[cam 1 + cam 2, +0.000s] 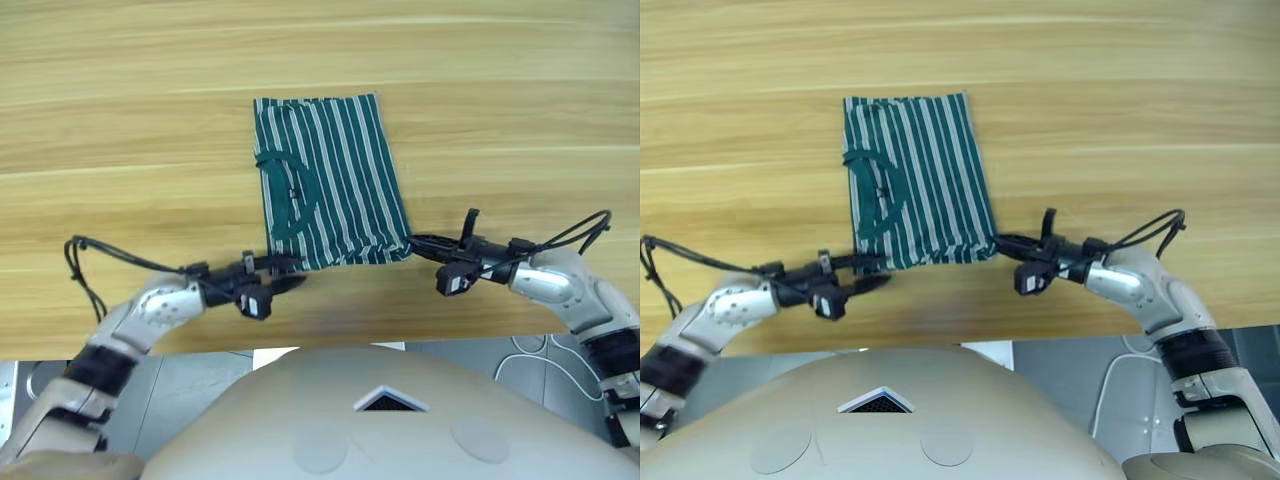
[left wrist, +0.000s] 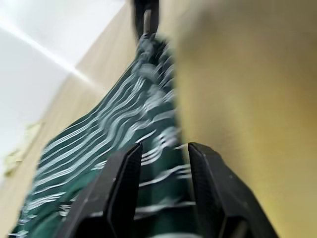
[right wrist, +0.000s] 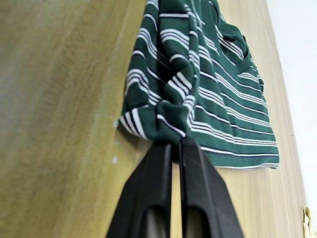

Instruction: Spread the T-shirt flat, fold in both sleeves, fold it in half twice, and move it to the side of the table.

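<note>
The green T-shirt (image 1: 330, 180) with white stripes lies folded into a narrow rectangle on the wooden table (image 1: 120, 120), its collar along the left side. My left gripper (image 1: 295, 275) sits low at the shirt's near left corner. In the left wrist view it (image 2: 163, 148) is open, with striped cloth (image 2: 114, 129) showing in the gap between the fingers. My right gripper (image 1: 415, 240) is at the near right corner. The right wrist view shows it (image 3: 176, 141) shut on a bunched pinch of the shirt's corner (image 3: 168, 116).
The table's near edge (image 1: 330, 345) runs just behind both wrists. Bare wood stretches to the left, right and far side of the shirt. Black cables (image 1: 85, 265) loop off both forearms over the tabletop.
</note>
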You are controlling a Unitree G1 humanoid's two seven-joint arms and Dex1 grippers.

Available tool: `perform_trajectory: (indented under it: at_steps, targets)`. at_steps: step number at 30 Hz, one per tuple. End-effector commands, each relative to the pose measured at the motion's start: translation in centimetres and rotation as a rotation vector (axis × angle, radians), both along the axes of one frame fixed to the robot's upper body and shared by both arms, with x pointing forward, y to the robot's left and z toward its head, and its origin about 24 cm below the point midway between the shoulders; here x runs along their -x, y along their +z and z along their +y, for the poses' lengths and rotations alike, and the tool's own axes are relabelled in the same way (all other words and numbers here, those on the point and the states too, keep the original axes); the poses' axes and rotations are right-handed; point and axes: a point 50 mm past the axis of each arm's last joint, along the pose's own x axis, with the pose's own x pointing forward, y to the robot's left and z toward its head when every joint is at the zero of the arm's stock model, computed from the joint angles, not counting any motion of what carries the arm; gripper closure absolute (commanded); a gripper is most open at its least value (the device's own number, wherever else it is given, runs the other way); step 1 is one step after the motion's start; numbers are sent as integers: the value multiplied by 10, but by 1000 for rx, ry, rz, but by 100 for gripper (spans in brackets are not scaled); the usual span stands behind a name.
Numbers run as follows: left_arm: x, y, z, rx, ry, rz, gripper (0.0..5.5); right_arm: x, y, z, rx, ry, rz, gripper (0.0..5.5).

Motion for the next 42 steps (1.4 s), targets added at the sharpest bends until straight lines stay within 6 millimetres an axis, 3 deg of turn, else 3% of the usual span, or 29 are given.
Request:
perform_trajectory:
  at_steps: [1, 4, 6, 8, 10, 13, 17, 23, 32, 37, 42]
  targets:
    - [-16, 37, 28, 8, 129, -95, 377, -1, 3, -2, 8, -2, -5, 548]
    - [-29, 43, 58, -84, 272, -150, 377, -2, 3, -1, 8, 3, -5, 548]
    - [-37, 35, 78, -203, 350, -185, 377, -2, 2, 0, 8, 6, -2, 548]
    - [-38, 16, 84, -332, 327, -161, 377, -3, 2, -1, 8, 4, -1, 548]
    - [-26, -9, 73, -400, 220, -78, 377, -4, 3, -2, 11, 2, -4, 548]
    - [-11, -25, 52, -376, 101, -8, 377, -6, 5, -4, 18, 2, -6, 548]
    - [-10, -29, 35, -314, 60, 4, 348, -9, 8, -5, 23, 5, -8, 548]
    - [-11, -28, 35, -317, 55, 1, 278, -9, 9, -7, 24, 8, -4, 548]
    - [5, -31, 25, -314, -80, 75, 278, -9, 9, -5, 15, 6, -4, 548]
    - [-5, -35, 15, -295, -107, 54, 278, -9, 8, -3, 9, 12, -5, 548]
    - [-22, -39, 20, -318, -72, 8, 278, -8, 7, 0, 4, 26, -3, 548]
